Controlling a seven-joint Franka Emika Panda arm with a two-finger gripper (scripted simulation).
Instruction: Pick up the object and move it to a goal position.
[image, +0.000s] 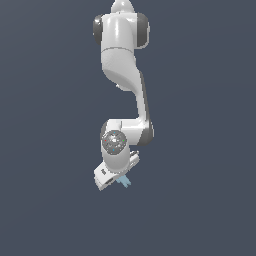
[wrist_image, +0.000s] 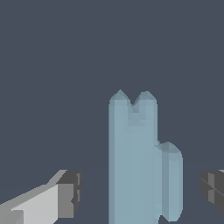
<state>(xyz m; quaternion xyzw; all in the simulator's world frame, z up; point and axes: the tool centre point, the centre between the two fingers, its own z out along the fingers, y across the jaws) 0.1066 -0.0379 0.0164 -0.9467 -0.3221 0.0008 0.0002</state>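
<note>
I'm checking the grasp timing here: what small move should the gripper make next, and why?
Probably close the fingers. In the wrist view the pale blue object stands between the two grey fingertips, with clear gaps on both sides, so the gripper is open around it and not yet holding.

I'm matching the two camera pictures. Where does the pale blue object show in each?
Exterior view: the object is a tiny sliver poking out beneath the gripper, low in the picture, near its middle.
Wrist view: the object is large, standing between the fingers, touching neither.
Shared landmark: the gripper itself, around the object in both.
</note>
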